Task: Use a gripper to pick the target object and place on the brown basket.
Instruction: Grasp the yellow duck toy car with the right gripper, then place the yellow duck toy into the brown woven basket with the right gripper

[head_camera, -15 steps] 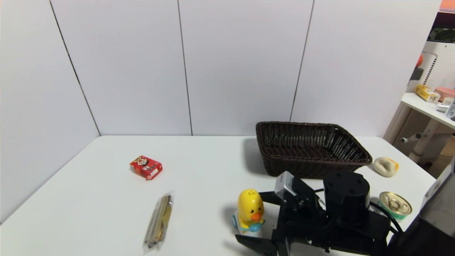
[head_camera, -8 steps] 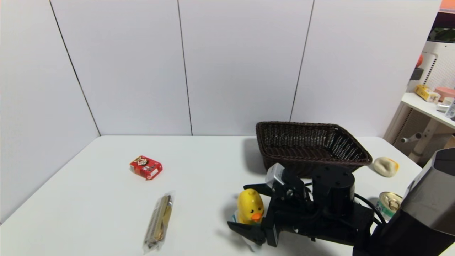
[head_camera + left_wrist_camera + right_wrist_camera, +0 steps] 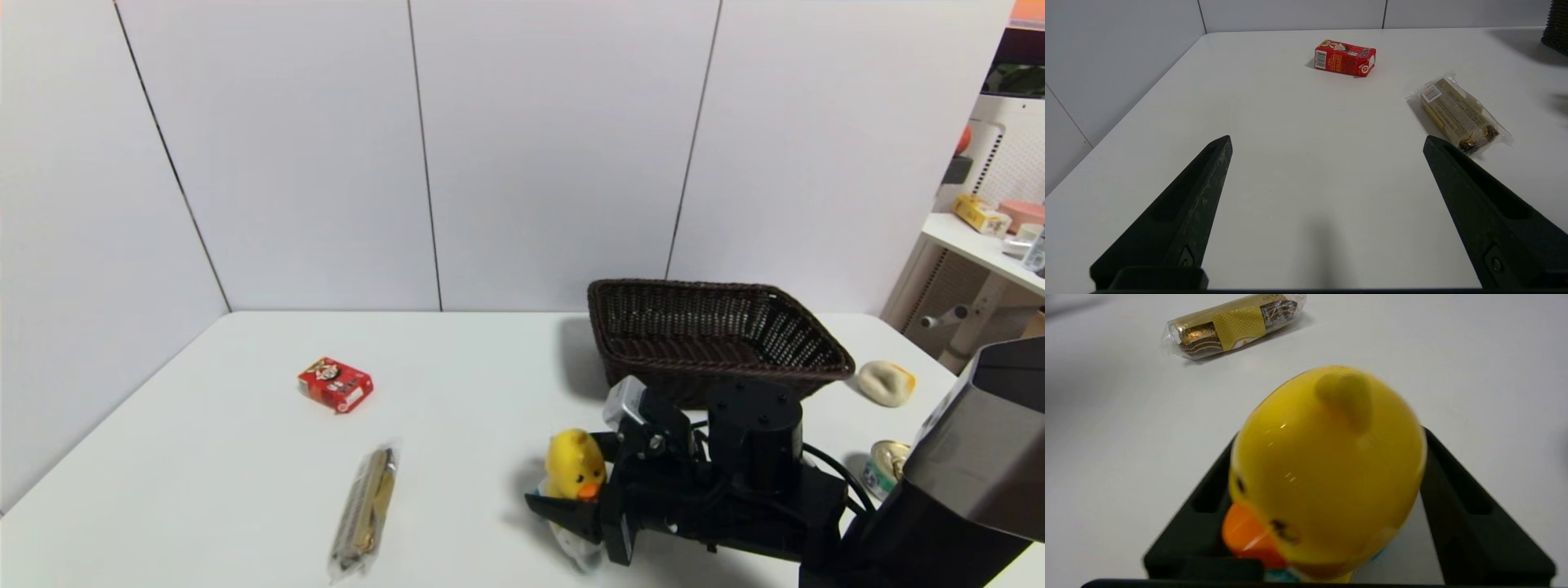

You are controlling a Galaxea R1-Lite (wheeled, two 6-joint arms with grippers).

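1. Right claw (image 3: 575,490) is open around the yellow duck toy (image 3: 575,465), one finger each side of its body, low over the tabletop (image 3: 457,384).
2. Brown basket (image 3: 710,343) sits just behind the right claw, nothing in it.
3. Left claw (image 3: 1327,212) is spread wide, holding nothing, with a red box (image 3: 1345,57) and a wrapped snack bar (image 3: 1457,114) out ahead of it.

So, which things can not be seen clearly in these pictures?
- Duck toy base: hidden by the right gripper in the head view; cut off by the edge in the right wrist view.
- Whether the fingers press the duck: not visible.
- Can: partly behind the right arm.
- Brown basket: near wall partly behind the arm.
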